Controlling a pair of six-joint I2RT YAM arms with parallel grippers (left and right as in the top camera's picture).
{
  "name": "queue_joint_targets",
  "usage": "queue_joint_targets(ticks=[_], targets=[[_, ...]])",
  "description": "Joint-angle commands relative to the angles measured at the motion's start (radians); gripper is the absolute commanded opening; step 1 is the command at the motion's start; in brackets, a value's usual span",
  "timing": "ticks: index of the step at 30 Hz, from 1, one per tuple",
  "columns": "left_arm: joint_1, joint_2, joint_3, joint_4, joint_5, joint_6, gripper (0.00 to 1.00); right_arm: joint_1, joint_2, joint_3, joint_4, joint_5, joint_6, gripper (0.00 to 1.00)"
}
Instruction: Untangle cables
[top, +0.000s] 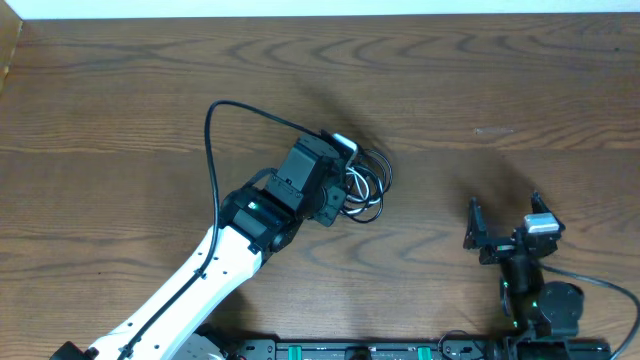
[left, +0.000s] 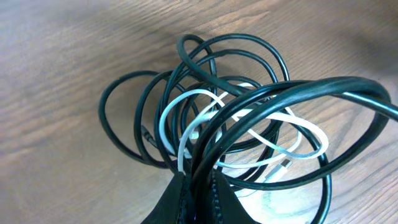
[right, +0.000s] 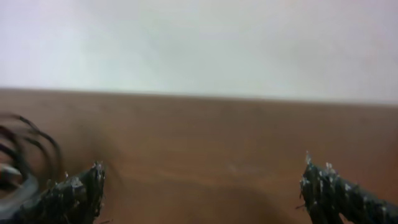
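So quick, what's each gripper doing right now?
Left gripper: closed, holding the cables.
Right gripper: open, holding nothing.

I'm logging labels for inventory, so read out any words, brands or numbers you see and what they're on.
None readable. The cables, table, left arm and right arm show no text; green spots on the bottom rail are too small to tell.

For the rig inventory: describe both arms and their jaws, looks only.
Left arm: long white link, black boxy wrist, small green light, and a thick black wire looping alongside. Right arm: all black, with a pale block near the wrist. Its jaws are black and rough-textured.
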Motion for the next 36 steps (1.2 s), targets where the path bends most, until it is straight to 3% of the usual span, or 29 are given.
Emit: queue_joint_targets(ticks=[1, 6, 8, 9, 12, 13, 14, 19, 22, 29, 31, 36], targets=[[-0.001, -0.020, 0.006, 0.022, -0.006, 0.174, 0.07, -0.014, -0.004, -0.001, 0.088, -0.170, 0.083, 0.99], [0.000, -0.020, 0.006, 0.047, -0.006, 0.208, 0.08, -0.013, -0.004, -0.001, 0.130, -0.198, 0.224, 0.99], [-0.001, -0.020, 0.006, 0.045, -0.006, 0.208, 0.24, -0.014, -0.004, 0.000, 0.131, -0.217, 0.229, 0.99], [0.000, -0.020, 0.006, 0.043, -0.006, 0.208, 0.27, -0.014, -0.004, 0.001, 0.131, -0.228, 0.229, 0.99], [-0.001, -0.020, 0.006, 0.039, -0.005, 0.208, 0.26, -0.014, -0.004, 0.007, 0.131, -0.261, 0.229, 0.99], [-0.001, -0.020, 0.006, 0.039, -0.005, 0.208, 0.13, -0.014, -0.004, 0.008, 0.131, -0.270, 0.229, 0.99], [-0.001, -0.020, 0.006, 0.039, -0.005, 0.208, 0.08, -0.014, -0.004, 0.008, 0.130, -0.275, 0.229, 0.99], [0.000, -0.020, 0.006, 0.029, -0.006, 0.208, 0.08, -0.014, -0.004, 0.008, 0.118, -0.275, 0.227, 0.99], [0.000, -0.015, 0.006, -0.035, -0.006, 0.208, 0.39, -0.014, -0.004, 0.008, 0.079, -0.258, 0.224, 0.99], [0.000, 0.032, 0.001, -0.175, -0.010, 0.207, 0.42, -0.014, -0.004, 0.008, 0.029, -0.258, 0.224, 0.99], [0.000, 0.055, -0.006, -0.182, -0.021, 0.187, 0.58, -0.014, -0.004, 0.008, 0.028, -0.257, 0.218, 0.99], [0.000, 0.126, -0.010, -0.167, -0.062, 0.108, 0.68, -0.014, -0.004, 0.008, 0.009, -0.258, 0.149, 0.99]])
